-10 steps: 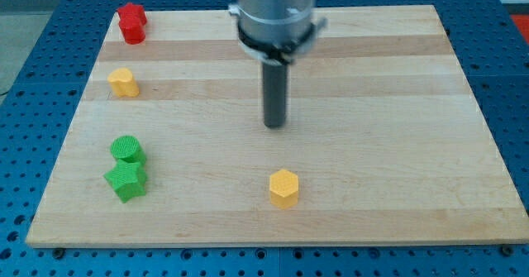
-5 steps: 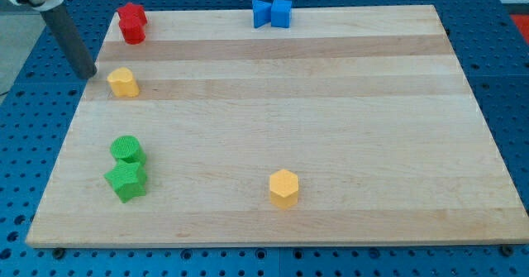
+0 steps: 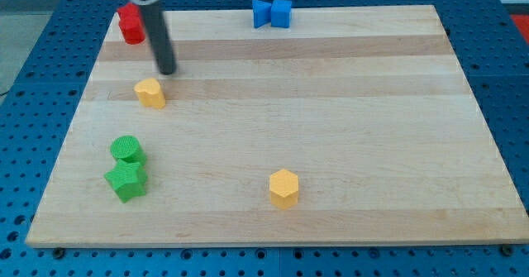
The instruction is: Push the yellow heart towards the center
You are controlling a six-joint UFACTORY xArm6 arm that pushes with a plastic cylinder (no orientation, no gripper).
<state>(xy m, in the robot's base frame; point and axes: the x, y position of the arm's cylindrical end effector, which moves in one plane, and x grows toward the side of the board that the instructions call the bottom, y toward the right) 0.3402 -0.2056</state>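
So the yellow heart (image 3: 150, 93) is sitting on the left part of the wooden board (image 3: 347, 128), a bit above mid height and well off from the middle of the board. My tip (image 3: 168, 71) is just above it and slightly to the view's right, close but looks like there's a thin sliver of wood between them, so I'd say not touching. No fingers on this rig at all, it's just a plain dark rod, so nothing to open or close. The rod leans up toward the view's top left, and its upper part passes right beside the red block (image 3: 130, 23) in the top left corner, partly covering that block's right edge; can't make out the red one's shape for sure. Down the left side, well below the heart, there's a green cylinder (image 3: 127, 150) with a green star-ish block (image 3: 126, 180) touching it just underneath. A yellow hexagon block (image 3: 283, 188) sits near the bottom edge around the middle. Up at the top edge there are two blue blocks (image 3: 272, 13) pressed together, shapes hard to tell.
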